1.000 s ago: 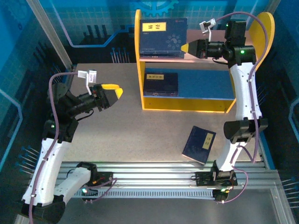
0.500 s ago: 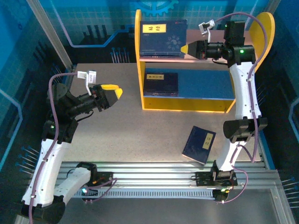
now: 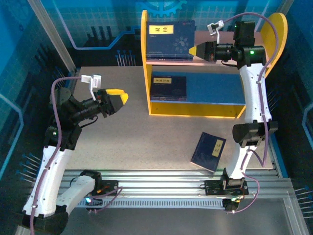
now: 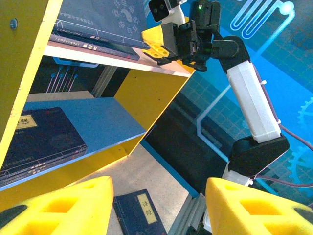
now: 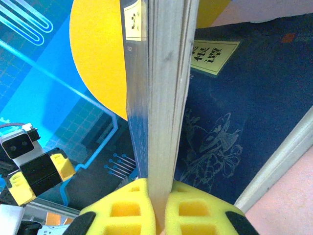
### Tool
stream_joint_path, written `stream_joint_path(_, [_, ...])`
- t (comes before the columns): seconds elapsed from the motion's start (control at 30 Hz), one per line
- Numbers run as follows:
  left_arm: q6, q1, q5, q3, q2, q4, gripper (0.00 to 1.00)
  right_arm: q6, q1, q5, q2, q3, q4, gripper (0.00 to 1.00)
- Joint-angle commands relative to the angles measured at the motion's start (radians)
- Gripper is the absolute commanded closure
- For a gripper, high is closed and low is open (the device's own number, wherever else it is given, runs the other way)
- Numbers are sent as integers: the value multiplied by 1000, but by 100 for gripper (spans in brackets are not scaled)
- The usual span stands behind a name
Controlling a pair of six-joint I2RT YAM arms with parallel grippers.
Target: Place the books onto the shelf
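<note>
1. right gripper (image 3: 194,50): closed tight on the page edge of one navy book, the held book (image 3: 167,41). in the right wrist view the yellow fingers (image 5: 193,210) pinch that book (image 5: 166,88) edge-on, with no gap between pad and paper.
2. held book: located over the pinkish top board of the shelf (image 3: 195,108), between the yellow side panels, yellow title label toward the far left. it sits above a second book (image 5: 234,107) lying flat on that board, cover and label up. whether the two touch cannot be told. the left wrist view shows the held book (image 4: 98,14) angled over the ones beneath it, with the right gripper (image 4: 157,45) at its corner.
3. lower blue board: a short stack of navy books (image 3: 168,87) lies flat at the left end, against the left side panel. the exact count cannot be told.
4. table (image 3: 122,142): one loose book (image 3: 209,152) lies flat in front of the shelf, near the right arm's base, well apart from both grippers.
5. left gripper (image 3: 120,97): raised over the table left of the shelf, fingers (image 4: 63,205) parted about halfway, nothing between them.
</note>
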Motion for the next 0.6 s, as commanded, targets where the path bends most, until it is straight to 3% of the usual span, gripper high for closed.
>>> stream_joint_path(0.0, [24, -3, -10, 7, -6, -3, 47, -20, 15, -24, 21, 35, -20, 92])
stream_joint_path(0.57, [27, -3, -8, 10, 4, 5, 47, -25, 12, -44, 10, 30, -29, 92])
